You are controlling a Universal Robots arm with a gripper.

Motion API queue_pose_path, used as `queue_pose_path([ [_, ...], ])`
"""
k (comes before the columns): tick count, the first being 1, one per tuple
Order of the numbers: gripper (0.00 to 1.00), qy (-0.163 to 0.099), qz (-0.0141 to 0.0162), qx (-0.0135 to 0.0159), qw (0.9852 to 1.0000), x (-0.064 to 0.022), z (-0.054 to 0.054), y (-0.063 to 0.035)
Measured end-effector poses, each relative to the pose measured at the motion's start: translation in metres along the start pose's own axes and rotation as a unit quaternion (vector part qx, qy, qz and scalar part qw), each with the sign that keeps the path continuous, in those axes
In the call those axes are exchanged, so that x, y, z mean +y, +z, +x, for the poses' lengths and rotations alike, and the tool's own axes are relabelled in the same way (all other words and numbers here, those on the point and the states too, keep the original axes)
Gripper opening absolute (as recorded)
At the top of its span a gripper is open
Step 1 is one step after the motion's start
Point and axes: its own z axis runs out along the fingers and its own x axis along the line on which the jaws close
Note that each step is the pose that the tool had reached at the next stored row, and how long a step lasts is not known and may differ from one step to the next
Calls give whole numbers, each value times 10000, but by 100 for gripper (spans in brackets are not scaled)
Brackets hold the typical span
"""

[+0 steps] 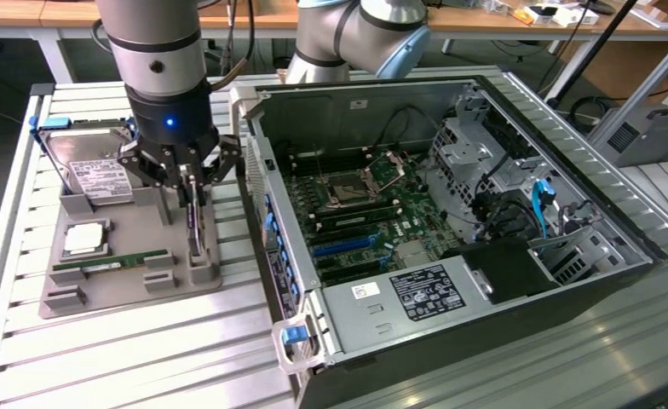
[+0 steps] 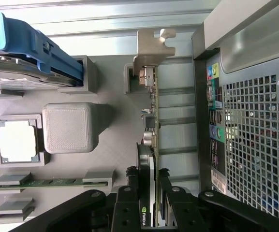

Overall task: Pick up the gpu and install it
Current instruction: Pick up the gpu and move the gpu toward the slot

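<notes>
The gpu (image 2: 150,121) stands on its long edge in the grey holder tray (image 1: 129,230), its silvery bracket (image 2: 151,48) at the far end by a grey support post. In the exterior view the gpu (image 1: 197,234) is a thin dark card beside the open computer case (image 1: 425,213). My gripper (image 1: 190,194) hangs straight down over it. In the wrist view my gripper (image 2: 147,181) has a black finger (image 2: 129,180) pressed to each face of the card, shut on it. The card's lower edge still looks seated in the tray's slots.
The tray also carries a silver hard drive (image 1: 95,175) with a blue-edged carrier, a CPU (image 1: 84,239) and a green memory stick (image 1: 112,264). The case lies open with its motherboard (image 1: 351,213) exposed; its rear panel (image 2: 245,121) stands close beside the card.
</notes>
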Motion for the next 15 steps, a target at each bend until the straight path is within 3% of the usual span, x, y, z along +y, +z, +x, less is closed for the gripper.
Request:
queue_pose_path([
  [15, 27, 0, 0, 0, 10000, 0, -1, -43],
])
